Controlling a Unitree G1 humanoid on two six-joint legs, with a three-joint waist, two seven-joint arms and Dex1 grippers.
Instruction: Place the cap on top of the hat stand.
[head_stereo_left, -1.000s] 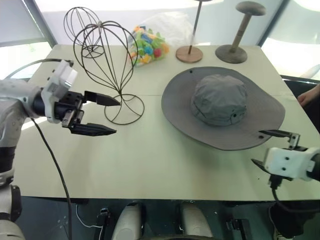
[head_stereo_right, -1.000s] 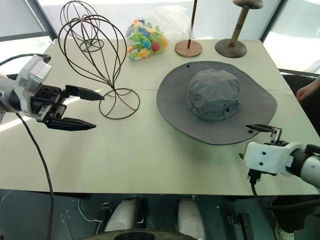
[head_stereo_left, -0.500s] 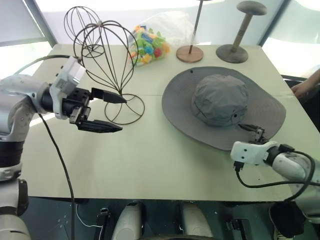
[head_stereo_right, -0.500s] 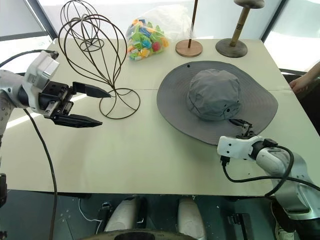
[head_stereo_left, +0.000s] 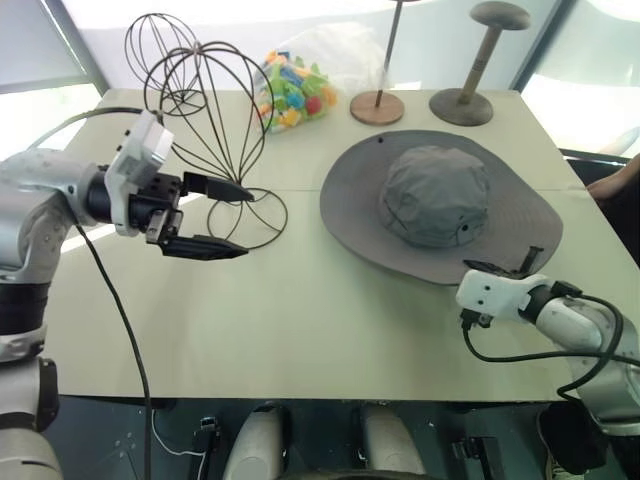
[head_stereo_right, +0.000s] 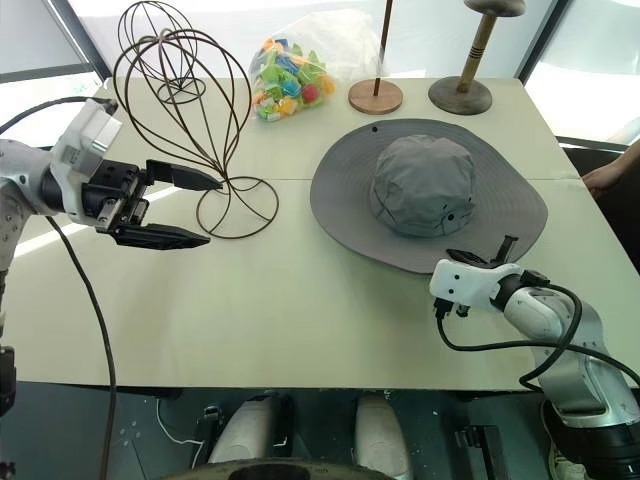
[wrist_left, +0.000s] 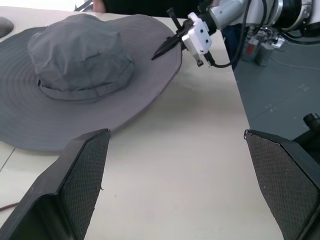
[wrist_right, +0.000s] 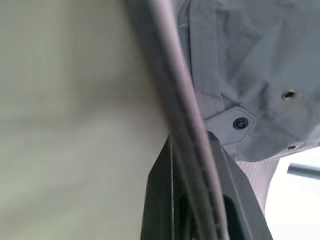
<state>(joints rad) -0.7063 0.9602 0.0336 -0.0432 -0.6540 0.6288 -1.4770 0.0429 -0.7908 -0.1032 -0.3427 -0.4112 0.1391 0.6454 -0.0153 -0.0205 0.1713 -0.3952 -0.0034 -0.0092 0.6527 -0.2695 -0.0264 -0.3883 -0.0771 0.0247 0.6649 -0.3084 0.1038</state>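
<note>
Grey fabric makes up the cap (head_stereo_left: 440, 205), a floppy sun hat with a very wide round brim and a soft crown, lying flat on the pale table (head_stereo_left: 300, 320) right of centre. At the near right edge of its brim, the right gripper (head_stereo_right: 490, 256) has its two black fingers pinched together on the brim; the right wrist view shows the brim's edge running between the closed fingers (wrist_right: 162, 200), with the crown and its small dark eyelets beyond.

To the left of the cap, well apart from it, stands the hat stand (head_stereo_left: 215, 150), a dark thin-wire frame with a balloon-shaped head, slim stem and round looped base resting on the table. The left gripper (head_stereo_left: 215, 218) hovers just beside that base on its near left, pointing right, its fingers spread wide and holding nothing.

Behind the hat stand, at the far left, is a smaller wire stand (head_stereo_left: 165, 50). Along the far edge sit a clear bag of coloured pieces (head_stereo_left: 295, 90), a thin rod on a brown disc base (head_stereo_left: 378, 105) and a brown wooden post with a mushroom top (head_stereo_left: 480, 70). A person's hand (head_stereo_left: 615, 185) rests at the right edge of the table.
</note>
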